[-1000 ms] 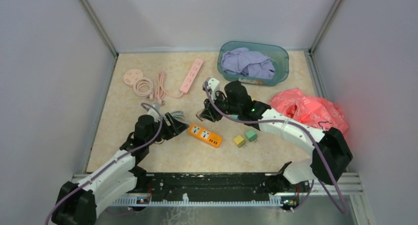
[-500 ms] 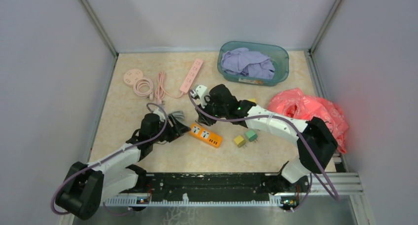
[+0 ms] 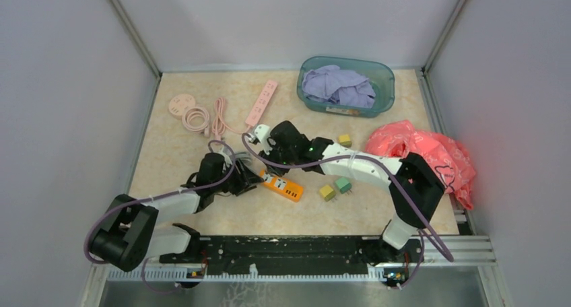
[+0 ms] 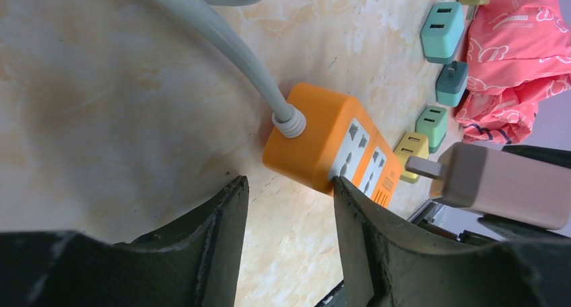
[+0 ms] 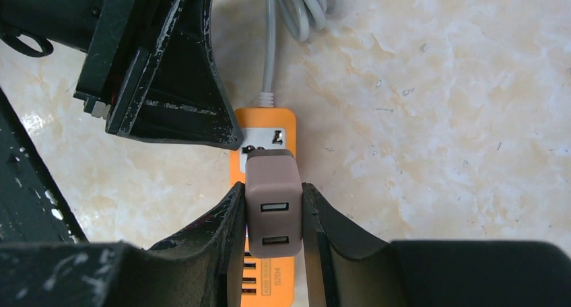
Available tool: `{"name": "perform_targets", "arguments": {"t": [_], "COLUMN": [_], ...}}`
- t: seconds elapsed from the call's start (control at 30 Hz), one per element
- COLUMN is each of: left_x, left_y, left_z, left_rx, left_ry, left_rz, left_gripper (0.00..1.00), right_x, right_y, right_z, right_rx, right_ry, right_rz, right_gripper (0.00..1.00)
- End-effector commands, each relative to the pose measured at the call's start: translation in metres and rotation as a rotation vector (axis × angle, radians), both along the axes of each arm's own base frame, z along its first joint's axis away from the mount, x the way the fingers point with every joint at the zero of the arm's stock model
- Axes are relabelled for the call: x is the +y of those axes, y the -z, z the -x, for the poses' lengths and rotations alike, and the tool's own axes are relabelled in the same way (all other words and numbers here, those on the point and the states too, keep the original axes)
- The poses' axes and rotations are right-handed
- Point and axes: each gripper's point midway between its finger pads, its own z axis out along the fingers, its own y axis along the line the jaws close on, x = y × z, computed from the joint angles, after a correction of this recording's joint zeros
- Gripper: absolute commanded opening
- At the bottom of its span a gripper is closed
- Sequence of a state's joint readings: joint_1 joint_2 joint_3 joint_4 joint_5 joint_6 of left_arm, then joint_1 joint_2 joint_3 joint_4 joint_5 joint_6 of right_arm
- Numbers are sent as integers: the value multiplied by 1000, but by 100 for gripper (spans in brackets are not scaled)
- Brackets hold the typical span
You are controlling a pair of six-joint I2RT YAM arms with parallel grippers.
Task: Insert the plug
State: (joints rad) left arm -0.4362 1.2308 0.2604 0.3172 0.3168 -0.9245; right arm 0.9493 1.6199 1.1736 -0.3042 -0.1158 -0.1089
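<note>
Support seems to be the left gripper's (image 4: 288,186) job. We see it low on the bench (image 4: 101,85), fingers spread, with the strip (image 4: 323,145) just ahead of the gap at the end where the cord (image 4: 229,51) enters, likely so the strip cannot slide under a push. We cannot tell whether a finger touches it. The left arm lies low and reaches forward, wrist turned toward the strip. Further right, the plug (image 5: 273,219) hangs close over the strip's socket face, prongs aimed at it and not yet in. The right gripper (image 5: 272,198) pinches its sides, leaving the prongs free. The right arm reaches far leftward across the bench, wrist bent down. We judge that lining up with a socket comes next, then a straight push.
</note>
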Motion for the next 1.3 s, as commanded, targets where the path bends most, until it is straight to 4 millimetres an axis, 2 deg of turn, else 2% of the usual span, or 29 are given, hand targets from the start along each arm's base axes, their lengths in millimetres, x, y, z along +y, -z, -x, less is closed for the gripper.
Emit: {"name": "perform_targets", "arguments": {"t": [0.0,0.03,0.13,0.53,0.83,1.27], "left_x": [-6,-5,-2,5,5,5], "left_y": [-5,-2,5,19,20,19], "left_z": [-7,-7,-4,1,2,2], "left_rx": [-7,1,23,59,58,53], "left_ry": [3,-3,-16,-31,-29,-30], "left_rz": [26,22,5,-30,-33,-30], "left_gripper": [55,54,52,46,44,43], "right_x": [16,16,20,29,26,24], "right_y": [-19,-20,-6,6,14,39], "right_z": [-9,-8,-8,-13,-12,-8], "right_rx": [-60,-63,-49,-57,-45,-3], "right_ry": [-6,-7,-10,7,15,6], "right_rz": [-17,-15,23,96,157,240], "right_gripper": [0,0,0,0,0,0]}}
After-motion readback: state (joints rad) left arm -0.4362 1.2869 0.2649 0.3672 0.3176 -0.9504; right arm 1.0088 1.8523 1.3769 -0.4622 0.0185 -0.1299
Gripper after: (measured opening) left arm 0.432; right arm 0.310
